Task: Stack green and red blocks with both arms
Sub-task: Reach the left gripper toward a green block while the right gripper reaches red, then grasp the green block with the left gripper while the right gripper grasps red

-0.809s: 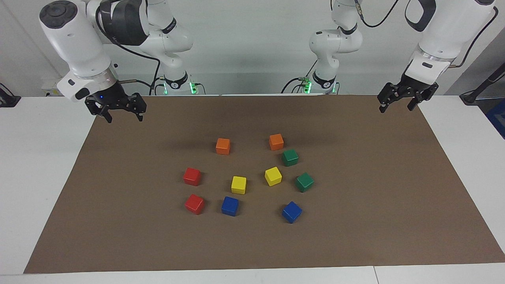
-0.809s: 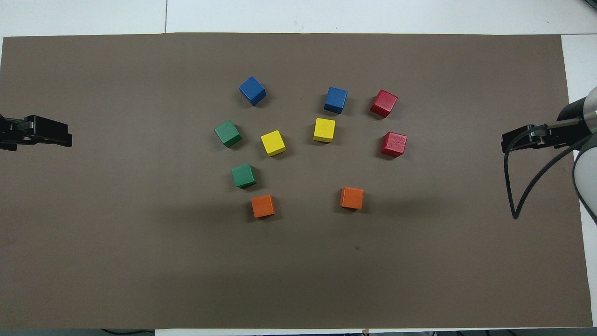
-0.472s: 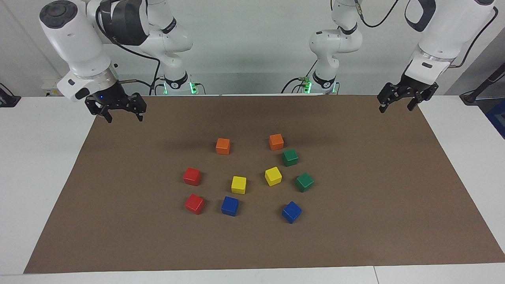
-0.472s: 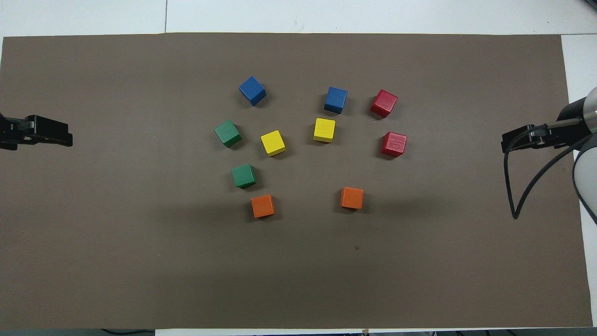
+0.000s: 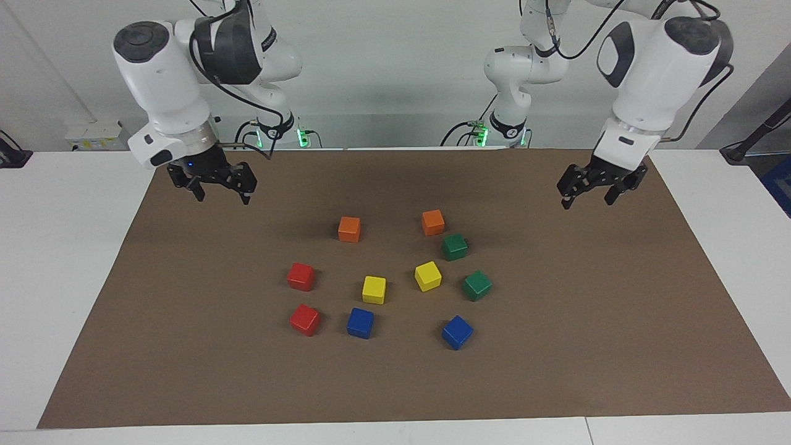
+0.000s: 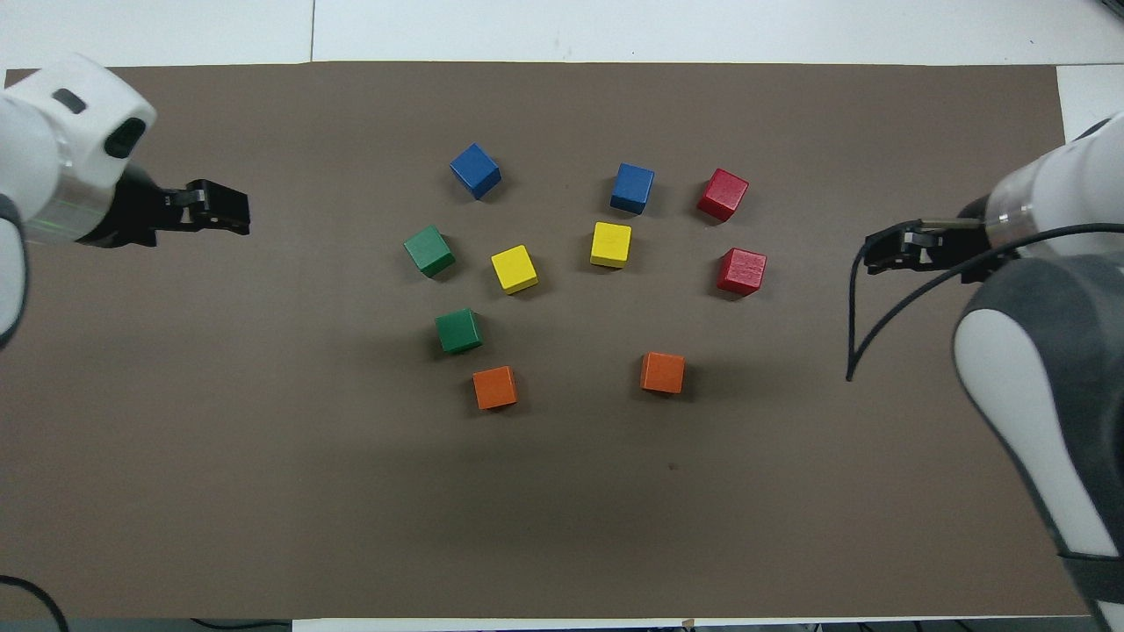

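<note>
On the brown paper mat (image 5: 556,321) that covers the white worktop (image 5: 55,259), ten small glossy cubes sit apart from one another in a loose cluster, none stacked. Nearest the robots are two orange cubes, one (image 5: 349,228) toward the right arm's end and one (image 5: 433,222) toward the left arm's end. Just beside that second orange cube, a little farther from the robots, sits one dark green cube (image 5: 454,246); the other dark green cube (image 5: 477,285) lies farther out again. Two yellow cubes (image 5: 374,289) (image 5: 427,275) occupy the middle of the cluster. Toward the right arm's end, one bright red cube (image 5: 301,276) sits about level with the yellow pair, and the second bright red cube (image 5: 304,319) lies farther from the robots, beside a blue cube (image 5: 360,322). A second blue cube (image 5: 456,332) lies farthest out, toward the left arm's end.

The right end effector (image 5: 214,188) hangs in the air over bare mat at the right arm's end, well apart from the red cubes, its two fingers spread wide and gripping nothing. The left end effector (image 5: 591,190) hangs over bare mat at the left arm's end, well apart from the green cubes, its fingers likewise parted and empty.
</note>
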### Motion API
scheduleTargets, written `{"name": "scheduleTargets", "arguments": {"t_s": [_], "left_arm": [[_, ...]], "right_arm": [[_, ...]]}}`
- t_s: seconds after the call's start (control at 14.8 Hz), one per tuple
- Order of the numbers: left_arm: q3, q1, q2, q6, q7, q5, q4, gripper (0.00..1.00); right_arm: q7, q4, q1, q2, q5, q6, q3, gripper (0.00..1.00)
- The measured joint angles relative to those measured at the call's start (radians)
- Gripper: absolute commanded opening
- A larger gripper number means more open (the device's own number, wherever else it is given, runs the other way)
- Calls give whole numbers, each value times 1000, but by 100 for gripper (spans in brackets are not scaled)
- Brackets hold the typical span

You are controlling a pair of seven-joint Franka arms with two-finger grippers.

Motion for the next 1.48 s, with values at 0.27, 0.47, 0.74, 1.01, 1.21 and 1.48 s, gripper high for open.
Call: {"name": "scheduleTargets", "arguments": {"t_s": [0.27, 0.47, 0.74, 1.01, 1.21, 1.48], "left_arm": [[-4, -120, 68, 190, -246, 0, -98, 100], [-4, -173, 76, 310, -308, 0, -209, 100], [-3, -239, 141, 404, -423, 6, -244, 100], [-3, -290, 220, 432, -517, 58, -250, 100], [2, -290, 225, 450, -543, 58, -279, 100], [-1, -292, 224, 472, -575, 58, -309, 100]], "right_arm": [[287, -67, 118, 140, 0, 249, 4, 100], [345, -70, 135, 230, 0, 356, 3, 100], [385, -69, 134, 279, 15, 397, -3, 100], [385, -75, 134, 327, 28, 438, -3, 100], [367, -97, 134, 344, 28, 454, -3, 99], [358, -127, 133, 345, 28, 499, -4, 59]]}}
